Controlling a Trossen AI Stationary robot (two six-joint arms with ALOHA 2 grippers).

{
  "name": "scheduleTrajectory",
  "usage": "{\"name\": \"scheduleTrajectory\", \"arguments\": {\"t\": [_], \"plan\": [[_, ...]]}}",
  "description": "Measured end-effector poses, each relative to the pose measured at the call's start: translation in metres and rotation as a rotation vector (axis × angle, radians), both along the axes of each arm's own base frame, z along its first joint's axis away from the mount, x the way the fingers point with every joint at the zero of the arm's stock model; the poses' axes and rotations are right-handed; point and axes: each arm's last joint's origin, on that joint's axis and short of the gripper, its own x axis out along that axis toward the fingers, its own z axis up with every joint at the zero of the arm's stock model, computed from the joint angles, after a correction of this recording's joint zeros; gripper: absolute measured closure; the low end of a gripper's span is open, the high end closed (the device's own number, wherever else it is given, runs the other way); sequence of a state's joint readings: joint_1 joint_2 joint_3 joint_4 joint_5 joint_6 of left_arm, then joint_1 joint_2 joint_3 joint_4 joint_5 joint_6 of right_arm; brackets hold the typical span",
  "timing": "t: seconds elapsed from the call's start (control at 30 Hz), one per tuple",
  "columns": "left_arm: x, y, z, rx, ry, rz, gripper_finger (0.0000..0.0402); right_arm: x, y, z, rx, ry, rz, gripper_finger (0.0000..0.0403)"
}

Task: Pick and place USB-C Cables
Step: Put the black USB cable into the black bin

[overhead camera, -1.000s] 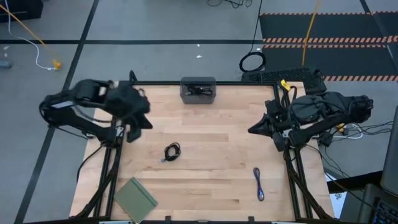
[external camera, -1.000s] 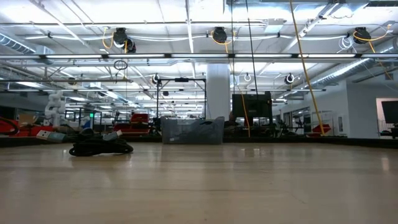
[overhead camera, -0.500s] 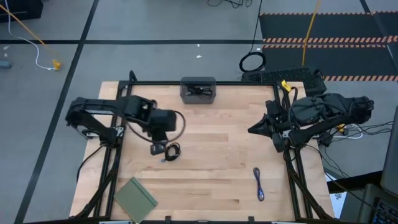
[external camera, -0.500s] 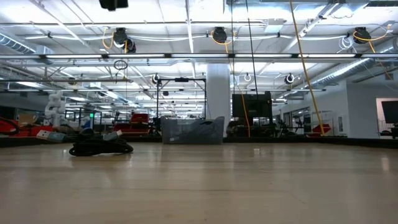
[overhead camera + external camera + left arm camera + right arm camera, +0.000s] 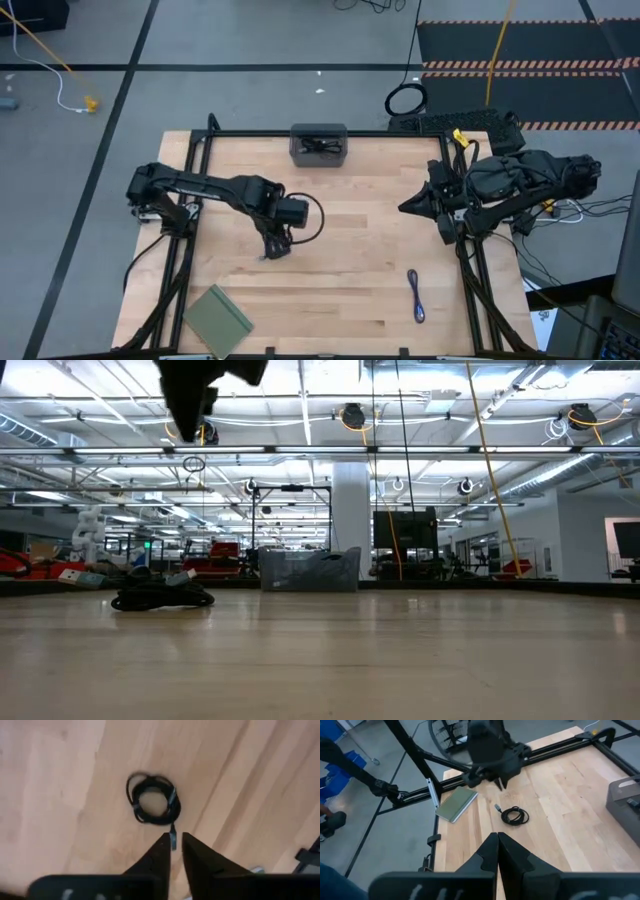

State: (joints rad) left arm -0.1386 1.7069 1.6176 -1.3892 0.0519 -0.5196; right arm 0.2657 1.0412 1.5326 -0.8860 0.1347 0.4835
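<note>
Bench (image 5: 340, 200): pale blond wood, plank grain, black frame rails. Coiled cable (image 5: 153, 806): black with a silver plug tip. Folded cable (image 5: 415, 296): purple-blue. Tray (image 5: 318, 144): dark grey, black bundled cable (image 5: 318, 146) inside. Pad (image 5: 218, 319): flat muted green. Both arms black; left pincer (image 5: 173, 849) and right pincer (image 5: 497, 841) have black fingers. Floor (image 5: 250, 40): grey with black tape lines; far right, black mat (image 5: 520, 60) edged in orange-white hazard stripes. Yellow cord (image 5: 497, 50) crosses it.
</note>
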Motion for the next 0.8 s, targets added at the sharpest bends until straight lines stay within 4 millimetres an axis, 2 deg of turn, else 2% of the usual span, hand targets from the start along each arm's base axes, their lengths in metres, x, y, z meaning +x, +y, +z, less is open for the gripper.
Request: {"name": "scheduleTrajectory", "arguments": {"t": [0.2,0.4,0.63,0.8], "plan": [[-0.008,0.003,-0.03,0.007,0.125,0.216,0.0261,0.0,0.0,0.0,-0.006,-0.001,0.0,0.0403],[-0.005,-0.001,-0.056,-0.027,0.096,0.248,0.0198,0.001,0.0,-0.003,-0.008,0.008,0.001,0.0403],[-0.008,0.0,-0.082,-0.053,0.095,0.289,0.0172,0.001,0.0,-0.003,-0.002,0.007,0.0,0.0403],[-0.004,-0.006,-0.103,-0.053,-0.005,0.235,0.0172,0.001,0.0,-0.003,-0.017,0.004,0.007,0.0403]]}}
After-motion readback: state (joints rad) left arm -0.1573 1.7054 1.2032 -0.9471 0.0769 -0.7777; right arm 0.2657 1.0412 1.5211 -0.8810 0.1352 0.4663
